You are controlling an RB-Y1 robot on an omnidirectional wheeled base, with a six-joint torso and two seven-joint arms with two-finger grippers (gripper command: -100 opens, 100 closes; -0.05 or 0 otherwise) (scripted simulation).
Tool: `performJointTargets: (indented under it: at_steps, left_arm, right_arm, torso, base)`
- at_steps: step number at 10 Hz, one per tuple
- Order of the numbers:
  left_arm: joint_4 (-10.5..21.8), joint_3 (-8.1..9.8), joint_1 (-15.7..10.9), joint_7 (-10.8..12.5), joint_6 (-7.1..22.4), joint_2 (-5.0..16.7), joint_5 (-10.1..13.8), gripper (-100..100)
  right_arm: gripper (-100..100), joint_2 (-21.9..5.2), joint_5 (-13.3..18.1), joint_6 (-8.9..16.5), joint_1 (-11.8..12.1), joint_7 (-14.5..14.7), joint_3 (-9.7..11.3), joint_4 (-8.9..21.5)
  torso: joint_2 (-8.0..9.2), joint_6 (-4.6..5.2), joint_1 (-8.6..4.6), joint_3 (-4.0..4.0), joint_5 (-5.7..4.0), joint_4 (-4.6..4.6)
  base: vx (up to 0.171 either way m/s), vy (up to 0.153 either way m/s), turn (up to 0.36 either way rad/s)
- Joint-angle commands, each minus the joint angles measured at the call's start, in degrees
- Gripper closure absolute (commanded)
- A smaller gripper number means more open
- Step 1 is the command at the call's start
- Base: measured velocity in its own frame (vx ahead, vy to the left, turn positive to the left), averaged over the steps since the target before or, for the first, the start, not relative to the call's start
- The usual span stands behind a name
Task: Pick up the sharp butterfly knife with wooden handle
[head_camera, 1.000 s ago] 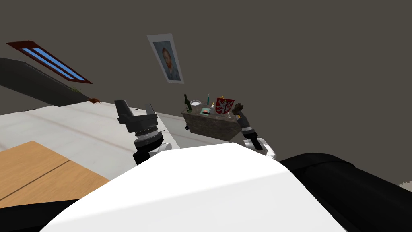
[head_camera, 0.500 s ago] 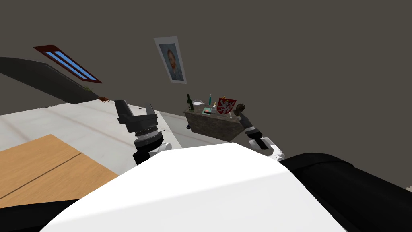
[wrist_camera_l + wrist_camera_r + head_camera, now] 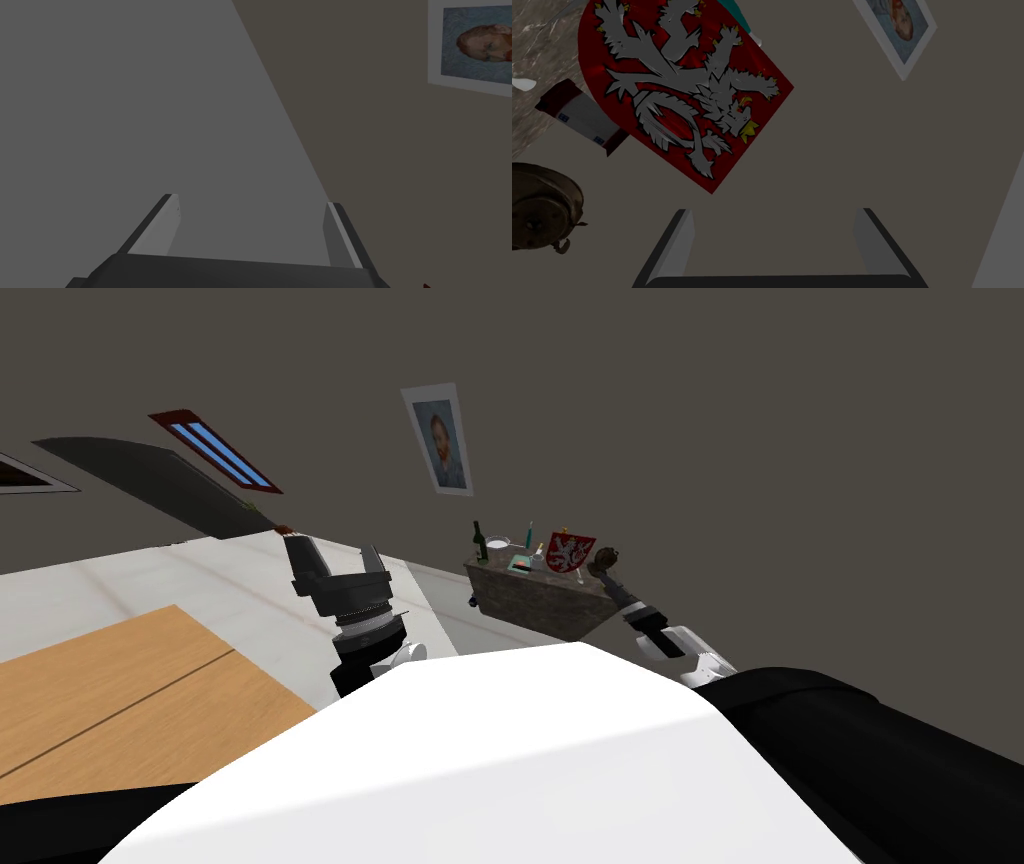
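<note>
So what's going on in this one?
The robot stands short of a small stone table crowded with items, including a red shield with a silver lion. Its right gripper is stretched toward the table, open and empty, facing the shield. The left gripper is raised, open, empty. Nothing is held yet; the knife is too small to make out.

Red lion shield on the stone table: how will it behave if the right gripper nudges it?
Likely tips: the red lion shield stands upright near the edge of the stone table and looks thin and flat. Probably rigid: its face shows no bend. The open right gripper points just past it, so a brush seems possible.
</note>
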Motion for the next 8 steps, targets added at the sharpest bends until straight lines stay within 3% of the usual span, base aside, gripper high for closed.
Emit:
performJointTargets:
  at_steps: [1,2,3,8]
  left_arm:
    - [0.0,0.0,0.0,0.0,0.0,0.0,0.0,0]
    - [0.0,0.0,0.0,0.0,0.0,0.0,0.0,0]
    - [0.0,0.0,0.0,0.0,0.0,0.0,0.0,0]
    - [0.0,0.0,0.0,0.0,0.0,0.0,0.0,0]
  right_arm:
    - [-100,-1.9,1.5,0.2,0.3,-0.3,-0.3,0.5]
    - [-100,-4.1,3.9,-0.3,0.9,-0.8,-1.1,2.6]
    - [-100,-4.8,4.3,-0.3,0.9,-0.8,-1.1,2.6]
    - [-100,-12.6,12.4,-2.3,3.3,-1.9,-3.0,8.7]
  torso:
    - [0.0,0.0,0.0,0.0,0.0,0.0]
    - [-0.01,0.02,-0.01,-0.01,0.0,0.0]
    - [-0.03,0.0,0.04,-0.02,0.0,-0.01]
    - [-0.1,0.02,0.03,-0.06,0.0,-0.02]
  base:
    - [0.001,0.016,0.076]
    - [0.005,0.031,0.138]
    - [0.009,0.026,0.075]
    - [0.027,0.03,0.125]
